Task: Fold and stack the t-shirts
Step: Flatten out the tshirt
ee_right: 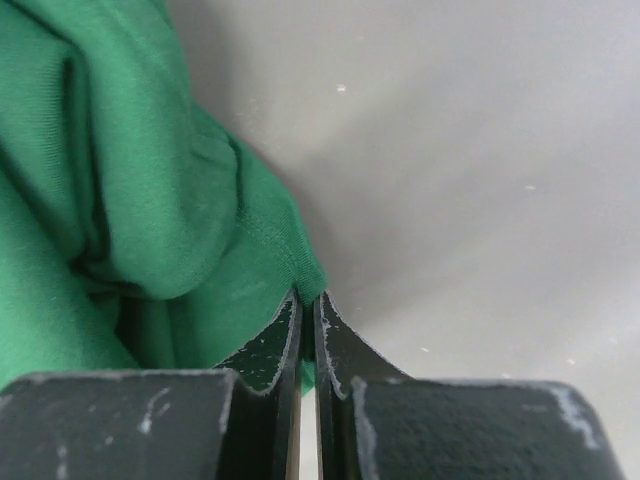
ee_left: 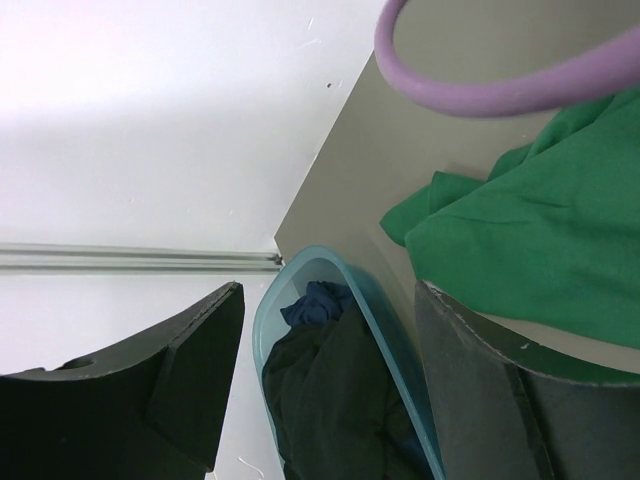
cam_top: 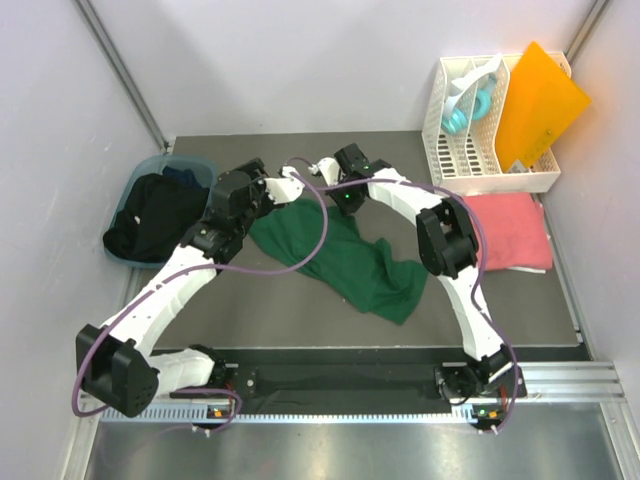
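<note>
hem of dark green cloth t-shirt (ee_right: 120, 200) clamped in right gripper (ee_right: 307, 298), fingertips nearly touching, cloth caught between them. shirt lies crumpled, unfolded, mid grey table (cam_top: 300, 315). left gripper (ee_left: 328, 295) spread wide, holding nothing, fingers high above table. folded coral pink cloth t-shirt (cam_top: 510, 230) flat at right, next to white slotted plastic rack (cam_top: 470, 150). dark t-shirts (cam_top: 150, 220) heaped in teal plastic basket (cam_top: 165, 160) at left.

Looked like a robotics lab test cell: closed in a dark grey matte tabletop (cam_top: 300, 310) with plain white panel walls (cam_top: 300, 60) along far, left and right edges, with a slotted aluminium mounting rail (cam_top: 560, 385) along the near edge.
</note>
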`<move>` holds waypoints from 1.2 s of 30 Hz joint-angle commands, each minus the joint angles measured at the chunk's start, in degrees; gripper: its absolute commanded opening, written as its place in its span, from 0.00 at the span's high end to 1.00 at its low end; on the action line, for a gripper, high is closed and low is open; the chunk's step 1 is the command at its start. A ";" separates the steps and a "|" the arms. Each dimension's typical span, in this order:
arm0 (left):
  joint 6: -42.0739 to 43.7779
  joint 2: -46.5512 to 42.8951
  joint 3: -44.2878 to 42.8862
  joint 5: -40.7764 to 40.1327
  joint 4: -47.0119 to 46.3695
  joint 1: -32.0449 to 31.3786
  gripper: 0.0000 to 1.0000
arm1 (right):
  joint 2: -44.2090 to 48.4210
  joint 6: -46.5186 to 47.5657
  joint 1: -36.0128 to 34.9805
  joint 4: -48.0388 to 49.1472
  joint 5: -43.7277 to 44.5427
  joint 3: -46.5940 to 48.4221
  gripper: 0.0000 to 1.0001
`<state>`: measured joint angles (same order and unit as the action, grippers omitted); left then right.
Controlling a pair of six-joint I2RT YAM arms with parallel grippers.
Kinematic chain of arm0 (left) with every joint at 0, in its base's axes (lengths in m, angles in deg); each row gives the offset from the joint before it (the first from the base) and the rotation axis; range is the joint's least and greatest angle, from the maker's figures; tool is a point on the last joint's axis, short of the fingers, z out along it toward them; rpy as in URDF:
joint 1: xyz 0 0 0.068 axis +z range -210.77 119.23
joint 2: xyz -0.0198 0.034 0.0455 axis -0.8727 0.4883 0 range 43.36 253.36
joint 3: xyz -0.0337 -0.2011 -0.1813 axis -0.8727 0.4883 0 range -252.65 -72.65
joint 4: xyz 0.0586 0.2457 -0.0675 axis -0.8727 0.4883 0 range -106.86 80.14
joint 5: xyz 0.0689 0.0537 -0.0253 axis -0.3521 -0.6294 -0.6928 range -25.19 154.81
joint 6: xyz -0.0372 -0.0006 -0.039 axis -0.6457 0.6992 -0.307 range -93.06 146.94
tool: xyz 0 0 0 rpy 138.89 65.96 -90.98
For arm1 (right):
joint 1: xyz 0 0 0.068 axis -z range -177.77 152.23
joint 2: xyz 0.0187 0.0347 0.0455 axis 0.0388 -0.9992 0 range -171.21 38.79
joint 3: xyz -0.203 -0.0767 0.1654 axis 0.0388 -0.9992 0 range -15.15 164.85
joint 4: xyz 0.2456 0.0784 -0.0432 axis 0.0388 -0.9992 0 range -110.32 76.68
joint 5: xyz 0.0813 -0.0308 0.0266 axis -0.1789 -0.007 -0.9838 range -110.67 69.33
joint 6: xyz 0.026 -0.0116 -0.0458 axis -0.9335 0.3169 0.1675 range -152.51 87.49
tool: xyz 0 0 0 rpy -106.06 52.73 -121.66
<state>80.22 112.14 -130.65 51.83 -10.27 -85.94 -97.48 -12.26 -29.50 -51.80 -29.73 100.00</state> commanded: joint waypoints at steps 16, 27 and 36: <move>-1.68 -3.38 1.92 0.75 -5.01 -0.49 0.27 | 9.09 25.43 6.85 33.10 46.75 9.47 1.00; -2.83 -4.26 3.24 0.58 -6.15 -1.46 0.28 | 14.10 33.62 6.24 47.88 48.87 10.35 1.00; -3.53 -4.26 4.56 0.31 -9.66 -2.08 0.30 | 20.07 36.35 1.93 47.53 47.21 14.92 1.00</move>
<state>77.86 109.36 -126.80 52.05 -14.75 -87.65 -85.83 21.75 -25.00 -10.44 17.72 109.73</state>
